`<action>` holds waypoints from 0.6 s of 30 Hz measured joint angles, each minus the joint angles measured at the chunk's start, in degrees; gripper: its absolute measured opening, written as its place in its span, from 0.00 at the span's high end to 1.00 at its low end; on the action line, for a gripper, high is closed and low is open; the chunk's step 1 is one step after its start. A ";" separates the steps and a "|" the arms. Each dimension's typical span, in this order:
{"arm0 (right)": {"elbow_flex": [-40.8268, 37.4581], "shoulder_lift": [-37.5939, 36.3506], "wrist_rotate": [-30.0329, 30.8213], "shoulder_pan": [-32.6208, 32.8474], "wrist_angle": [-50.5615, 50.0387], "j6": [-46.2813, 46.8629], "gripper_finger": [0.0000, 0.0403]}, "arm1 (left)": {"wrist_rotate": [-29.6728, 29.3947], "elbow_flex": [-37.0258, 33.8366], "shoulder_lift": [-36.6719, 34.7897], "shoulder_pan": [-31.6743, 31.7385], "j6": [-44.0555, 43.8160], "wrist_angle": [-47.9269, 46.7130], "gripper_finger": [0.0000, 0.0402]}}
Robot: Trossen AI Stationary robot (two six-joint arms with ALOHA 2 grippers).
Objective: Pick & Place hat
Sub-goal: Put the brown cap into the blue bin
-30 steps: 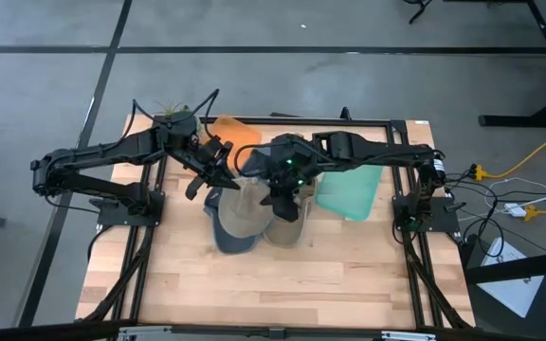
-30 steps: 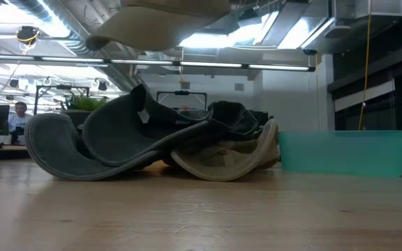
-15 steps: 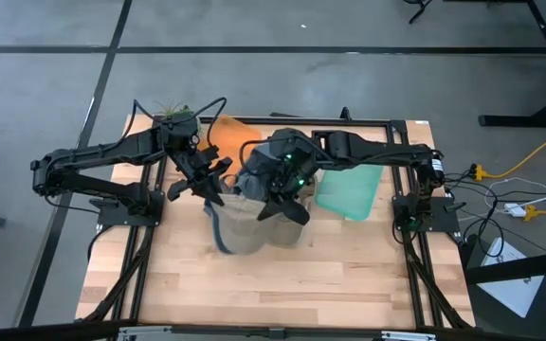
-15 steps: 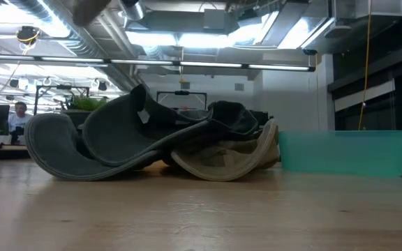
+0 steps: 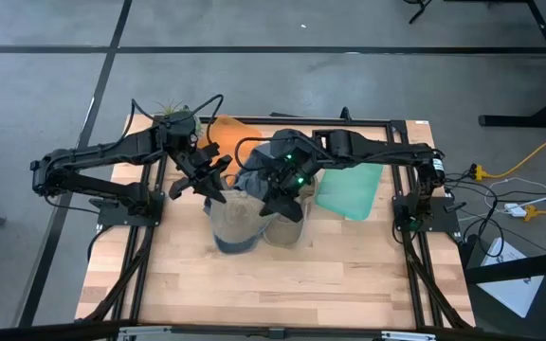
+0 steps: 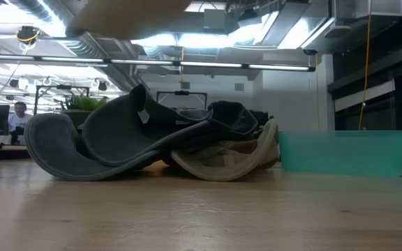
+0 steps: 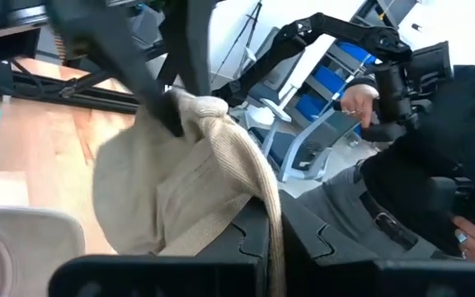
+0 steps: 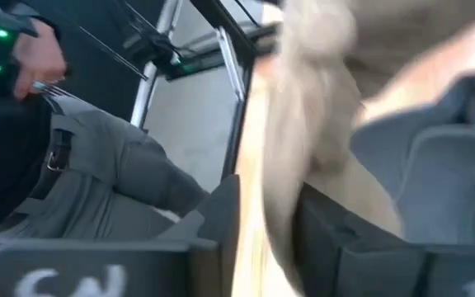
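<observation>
Beige hat (image 5: 238, 216) pinched in left gripper (image 5: 218, 192), above table.

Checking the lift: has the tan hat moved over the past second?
Yes. The tan hat has swung left, away from the teal bin, hanging between both grippers.

Bright overhead light, blurred wrist views

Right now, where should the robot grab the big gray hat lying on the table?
Probably by the brim of the gray hat. In the low view it curls up off the table on the side away from the teal bin, so one finger could slip under it, coming from above on that open side.
</observation>
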 joint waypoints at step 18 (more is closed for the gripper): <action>0.00 1.26 3.47 -0.84 7.24 -4.02 0.56 | -3.09 0.00 0.02 0.00 -2.83 1.14 0.99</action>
